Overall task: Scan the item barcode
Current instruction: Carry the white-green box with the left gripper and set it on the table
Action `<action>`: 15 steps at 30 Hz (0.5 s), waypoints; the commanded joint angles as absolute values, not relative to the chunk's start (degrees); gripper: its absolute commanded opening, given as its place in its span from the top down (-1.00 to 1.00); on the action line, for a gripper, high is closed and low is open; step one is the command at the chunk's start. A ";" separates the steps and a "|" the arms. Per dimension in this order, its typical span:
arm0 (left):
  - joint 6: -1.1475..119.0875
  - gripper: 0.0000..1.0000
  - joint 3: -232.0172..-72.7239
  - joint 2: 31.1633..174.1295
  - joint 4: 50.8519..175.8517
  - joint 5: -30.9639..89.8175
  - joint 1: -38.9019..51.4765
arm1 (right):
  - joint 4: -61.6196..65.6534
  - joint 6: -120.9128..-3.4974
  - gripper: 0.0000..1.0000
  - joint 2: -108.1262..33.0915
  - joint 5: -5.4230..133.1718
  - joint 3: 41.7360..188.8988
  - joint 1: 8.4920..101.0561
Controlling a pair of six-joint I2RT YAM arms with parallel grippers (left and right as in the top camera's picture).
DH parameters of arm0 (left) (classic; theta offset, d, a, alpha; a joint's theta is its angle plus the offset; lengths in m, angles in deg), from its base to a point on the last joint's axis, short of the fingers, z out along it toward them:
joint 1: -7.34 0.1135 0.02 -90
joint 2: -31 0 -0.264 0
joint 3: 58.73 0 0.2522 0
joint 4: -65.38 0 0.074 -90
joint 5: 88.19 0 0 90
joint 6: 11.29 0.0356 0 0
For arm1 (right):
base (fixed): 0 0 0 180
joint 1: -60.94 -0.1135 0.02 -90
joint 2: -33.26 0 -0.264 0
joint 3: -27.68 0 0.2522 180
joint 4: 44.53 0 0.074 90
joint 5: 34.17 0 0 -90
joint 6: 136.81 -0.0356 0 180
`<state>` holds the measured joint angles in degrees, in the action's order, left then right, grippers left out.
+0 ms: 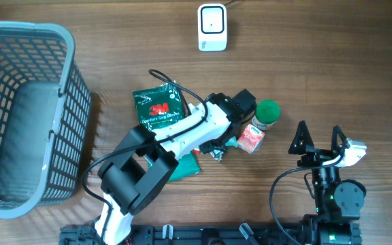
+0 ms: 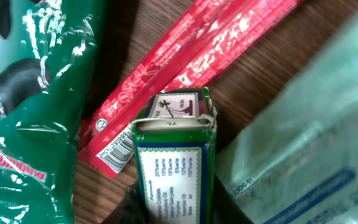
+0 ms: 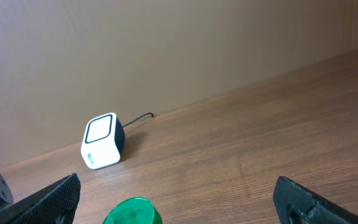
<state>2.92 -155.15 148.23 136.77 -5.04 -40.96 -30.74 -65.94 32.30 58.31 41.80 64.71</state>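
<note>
Low over a heap of packets hangs the left end effector; the right end effector stands spread wide.
The left wrist view shows us the small green carton, at lower centre, lying over glossy red foil sticks between a crinkled green packet and a pale pouch. We cannot tell whether it is gripped. Overhead we see the rounded white scanner at top centre and a grey lattice basket at left.
</note>
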 commanded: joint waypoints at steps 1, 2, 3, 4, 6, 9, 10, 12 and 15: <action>3.53 -0.04 -155.08 146.44 136.82 -11.03 -40.65 | -30.93 -64.98 -0.99 32.46 57.79 41.74 64.38; 3.53 -0.24 -155.17 145.13 137.54 -12.56 -40.19 | -30.93 -64.96 -0.99 32.46 57.79 41.74 64.38; 3.53 -0.44 -155.58 143.40 138.76 -14.07 -39.54 | -30.93 -64.96 -1.00 32.46 57.79 41.74 64.38; 3.55 -0.58 -156.26 141.50 140.16 -15.60 -38.88 | -30.93 -64.96 -1.00 32.46 57.79 41.74 64.38; 5.50 -0.84 -158.01 137.83 141.75 -18.29 -37.85 | -30.93 -64.98 -0.99 32.46 57.79 41.74 64.38; 11.03 -0.99 -161.64 130.52 141.69 -23.86 -36.10 | -30.93 -64.98 -0.99 32.46 57.79 41.74 64.38; 11.03 -1.00 -162.53 128.65 141.69 -26.57 -35.51 | -30.93 -64.98 -1.00 32.46 57.79 41.74 64.38; 11.05 -1.00 -165.27 123.01 140.16 -35.93 -33.81 | -30.93 -64.98 -1.00 32.46 57.79 41.74 64.38; 20.43 -1.00 -168.54 116.76 132.95 -42.55 -31.62 | -30.93 -64.98 -0.99 32.46 57.79 41.74 64.38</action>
